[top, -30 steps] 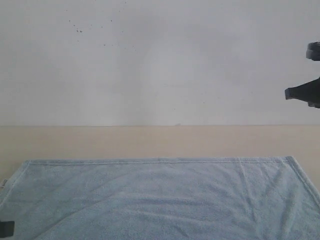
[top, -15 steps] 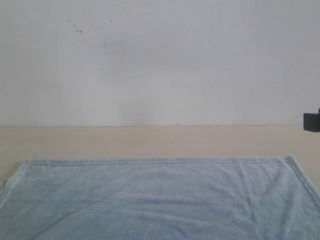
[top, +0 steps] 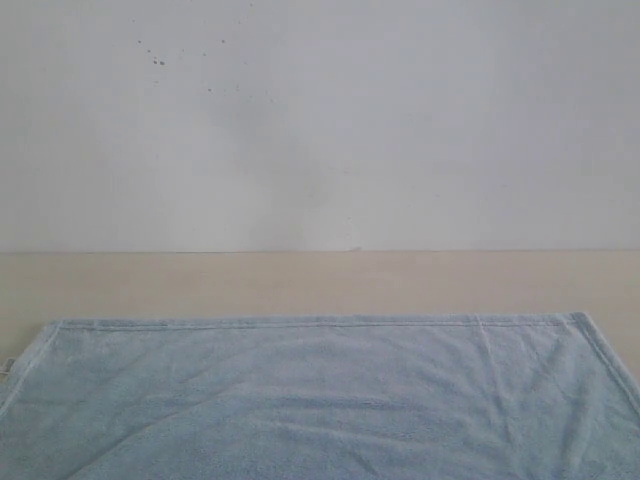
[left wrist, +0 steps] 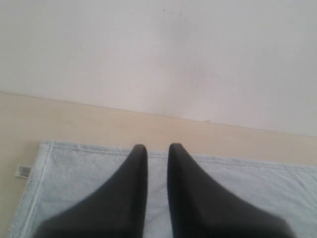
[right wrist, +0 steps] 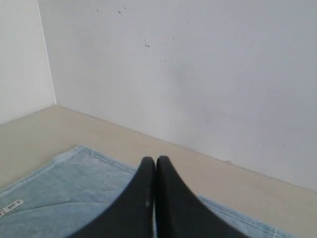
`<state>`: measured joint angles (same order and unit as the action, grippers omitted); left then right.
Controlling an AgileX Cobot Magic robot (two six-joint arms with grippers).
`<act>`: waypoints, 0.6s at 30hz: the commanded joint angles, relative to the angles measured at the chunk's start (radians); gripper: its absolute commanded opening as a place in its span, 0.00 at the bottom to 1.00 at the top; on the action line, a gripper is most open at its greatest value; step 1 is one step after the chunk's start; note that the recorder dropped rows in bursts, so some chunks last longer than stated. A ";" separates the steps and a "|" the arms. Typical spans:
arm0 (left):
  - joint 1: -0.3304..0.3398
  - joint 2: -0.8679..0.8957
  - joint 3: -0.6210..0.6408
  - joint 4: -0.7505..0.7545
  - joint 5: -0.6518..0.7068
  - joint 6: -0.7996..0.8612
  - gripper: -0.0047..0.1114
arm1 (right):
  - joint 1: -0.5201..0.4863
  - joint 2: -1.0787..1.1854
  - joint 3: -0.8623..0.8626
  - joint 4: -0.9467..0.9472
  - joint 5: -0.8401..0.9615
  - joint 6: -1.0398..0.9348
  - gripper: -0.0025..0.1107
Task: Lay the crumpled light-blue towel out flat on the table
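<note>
Foreground, left wrist view: the left gripper (left wrist: pixel 157 148), with two black tapered fingers (left wrist: pixel 129 198) standing a narrow gap apart and holding nothing. The tips are seen against the far hem of the towel (left wrist: pixel 277 186); whether they touch the cloth cannot be told.

Foreground, right wrist view: the right gripper (right wrist: pixel 155 161), its fingers (right wrist: pixel 168 208) pressed together along their inner edges with nothing between them. The tips point toward the towel's far edge.

Middle ground: the light-blue terry towel lies opened out on the table (top: pixel 320 285). In the exterior view it spans nearly the full width and runs out of view at the near edge. Its stitched far hem runs straight and level, with both far corners laid out. Only shallow creases cross the nap, mostly toward the right side. A small white sewn label (left wrist: pixel 22 171) sticks out from the side hem near the left far corner, resting on the table.

Beyond the towel: a bare strip of pale beige table lies between the far hem and the wall (top: pixel 320 130).

Background: the wall is white and matte, meeting the table in a straight line and bearing a scatter of dark specks (top: pixel 158 60) toward its upper left. The right wrist view also shows a side wall (right wrist: pixel 20 59) joining it at a vertical corner.
</note>
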<state>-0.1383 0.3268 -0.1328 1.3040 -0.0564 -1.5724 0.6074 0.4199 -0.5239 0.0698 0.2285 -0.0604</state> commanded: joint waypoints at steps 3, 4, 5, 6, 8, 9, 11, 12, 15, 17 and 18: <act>-0.002 -0.041 0.008 -0.007 -0.007 -0.012 0.08 | 0.032 -0.171 0.062 0.036 0.124 0.043 0.02; -0.002 -0.041 0.008 -0.007 -0.012 -0.012 0.08 | 0.032 -0.192 0.073 0.055 0.147 0.043 0.02; -0.002 -0.041 0.009 -0.007 -0.022 -0.012 0.08 | 0.032 -0.211 0.085 0.070 0.167 0.043 0.02; -0.002 -0.041 0.009 -0.007 -0.033 -0.012 0.08 | 0.032 -0.224 0.095 0.078 0.183 0.043 0.02; -0.002 -0.041 0.009 -0.007 -0.078 -0.012 0.08 | 0.032 -0.253 0.118 0.106 0.202 0.043 0.02; -0.002 -0.041 0.009 -0.007 -0.101 -0.012 0.08 | 0.032 -0.265 0.130 0.129 0.205 0.043 0.02; -0.002 -0.041 0.009 -0.003 -0.145 -0.012 0.08 | 0.032 -0.287 0.156 0.192 0.205 0.043 0.02; -0.002 -0.041 0.011 -0.003 -0.187 -0.012 0.08 | 0.032 -0.303 0.180 0.215 0.210 0.043 0.02; -0.002 -0.041 0.015 -0.003 -0.262 -0.012 0.08 | 0.032 -0.308 0.196 0.215 0.207 0.043 0.02; -0.002 -0.041 0.015 -0.003 -0.290 -0.012 0.08 | 0.032 -0.308 0.196 0.219 0.196 0.072 0.02; -0.002 -0.041 0.015 -0.003 -0.295 -0.012 0.08 | 0.032 -0.308 0.196 0.219 0.196 0.089 0.02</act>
<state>-0.1383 0.2873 -0.1209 1.3040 -0.3316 -1.5745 0.6384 0.1143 -0.3285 0.2829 0.4366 0.0063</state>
